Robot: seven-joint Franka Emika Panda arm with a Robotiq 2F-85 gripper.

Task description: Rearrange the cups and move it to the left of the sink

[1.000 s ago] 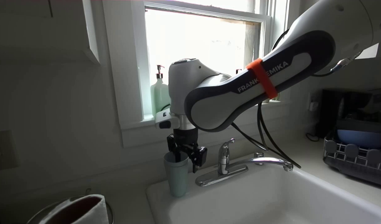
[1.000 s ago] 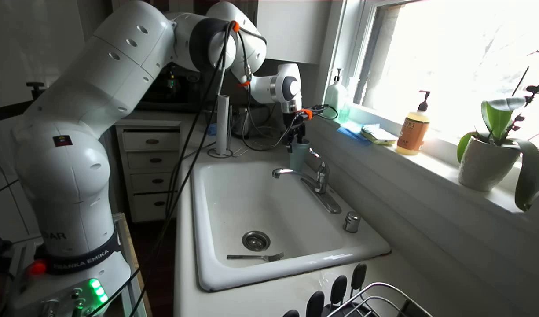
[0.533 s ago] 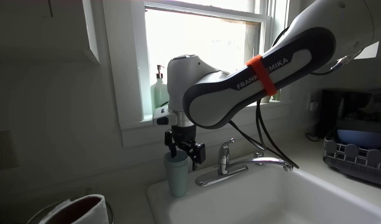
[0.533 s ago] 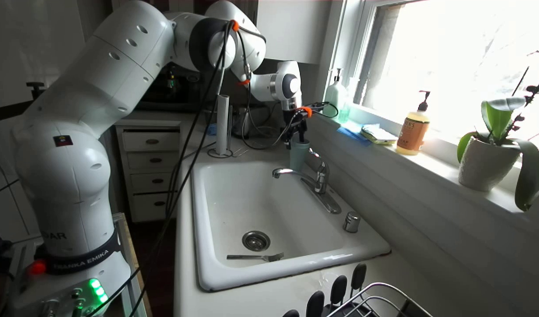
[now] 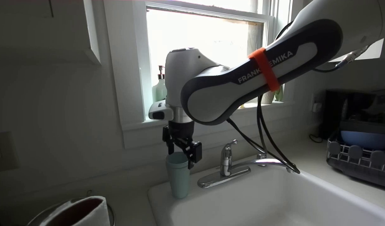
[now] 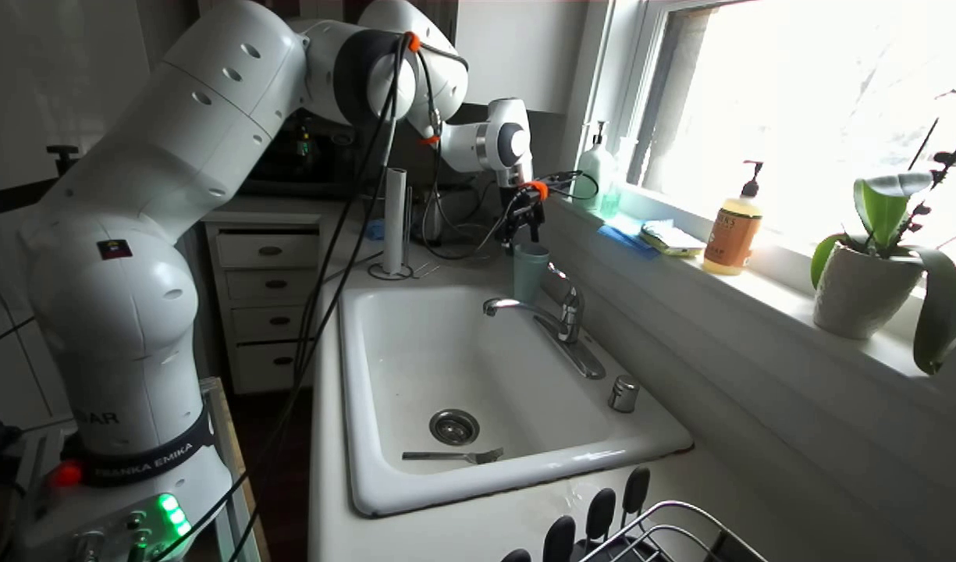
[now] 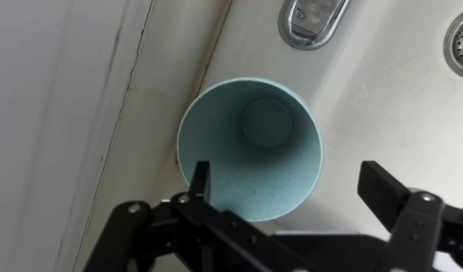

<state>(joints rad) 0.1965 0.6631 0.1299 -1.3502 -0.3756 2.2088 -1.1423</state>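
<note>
Now spread wide and pinching nothing, the gripper [image 7: 286, 182] hangs at the mouth of a pale teal-green cup [image 5: 179, 182]. One fingertip [image 7: 201, 181] overlaps the cup's rim in the wrist view, too close to tell whether it touches; its partner stands apart, outside. The cup is upright on a corner of the white sink [image 6: 517, 478], just beside the faucet [image 5: 226, 163] and to its left for anyone facing the window [image 5: 208, 40]. No second is nested within. Past the faucet on the opposite side stands a dish rack [image 5: 359, 171]; well apart from the faucet, down in the basin, lies a fork [image 6: 450, 456]. The step in hand appears to be the approach before a grasp, and the next move calls for lowering the open fingers astride the cup's rim.
</note>
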